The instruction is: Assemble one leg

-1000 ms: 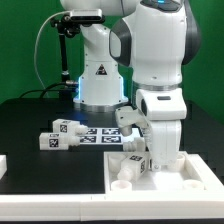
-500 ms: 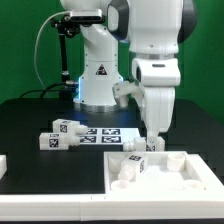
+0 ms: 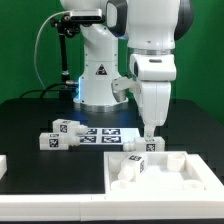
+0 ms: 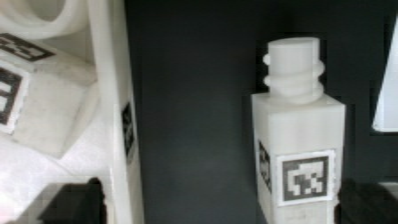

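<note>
1. Progress on the joint itself: none, judging by the leg (image 4: 297,120) with its threaded stud bare and in full sight of the wrist view, so not screwed into anything.
2. Placement of that leg: loose against a dark surface, just beside a white tagged wall taken for the edge of the panel (image 3: 165,195), with a dark gap between and no touch. Lying flat.
3. Gripper (image 3: 150,128) low over the table just beyond the panel's far side in the exterior view, with fingers (image 4: 71,200) spread wide to the corners of the wrist view and nothing held between them.
4. Toward the exterior view's left: pair of spare legs (image 3: 66,128) flat on the table (image 3: 25,125), close by the marker board (image 3: 108,134).
5. Left to do, as a judgement: come down over the leg, clamp it, stand it stud-down wherever the panel takes it, seat it, then twist until tight.
</note>
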`<state>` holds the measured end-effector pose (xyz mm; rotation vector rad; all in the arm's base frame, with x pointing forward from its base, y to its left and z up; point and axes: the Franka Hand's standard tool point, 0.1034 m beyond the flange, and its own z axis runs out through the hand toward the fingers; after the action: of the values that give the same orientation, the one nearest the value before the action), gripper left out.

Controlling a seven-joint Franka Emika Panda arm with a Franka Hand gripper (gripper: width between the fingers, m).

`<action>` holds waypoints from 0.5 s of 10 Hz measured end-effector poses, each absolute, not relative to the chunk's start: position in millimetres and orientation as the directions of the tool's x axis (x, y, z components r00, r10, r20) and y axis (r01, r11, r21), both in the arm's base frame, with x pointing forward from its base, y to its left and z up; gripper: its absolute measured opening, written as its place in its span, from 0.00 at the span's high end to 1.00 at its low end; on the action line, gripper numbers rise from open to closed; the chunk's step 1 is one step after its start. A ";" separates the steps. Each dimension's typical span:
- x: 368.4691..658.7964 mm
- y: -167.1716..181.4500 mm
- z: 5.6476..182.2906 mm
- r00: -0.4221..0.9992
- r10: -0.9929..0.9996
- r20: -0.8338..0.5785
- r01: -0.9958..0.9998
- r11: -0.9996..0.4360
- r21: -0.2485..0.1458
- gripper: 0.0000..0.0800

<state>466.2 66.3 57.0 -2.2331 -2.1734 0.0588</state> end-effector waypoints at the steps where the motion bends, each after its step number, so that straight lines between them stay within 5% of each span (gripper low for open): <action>1: 452.9 68.2 49.2 0.031 1.000 -0.003 0.998 -0.031 -0.045 0.19; 5: 411.3 71.9 17.0 0.021 0.999 0.027 0.998 -0.019 -0.058 0.19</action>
<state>411.3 71.9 17.0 -2.2005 -2.1565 0.0330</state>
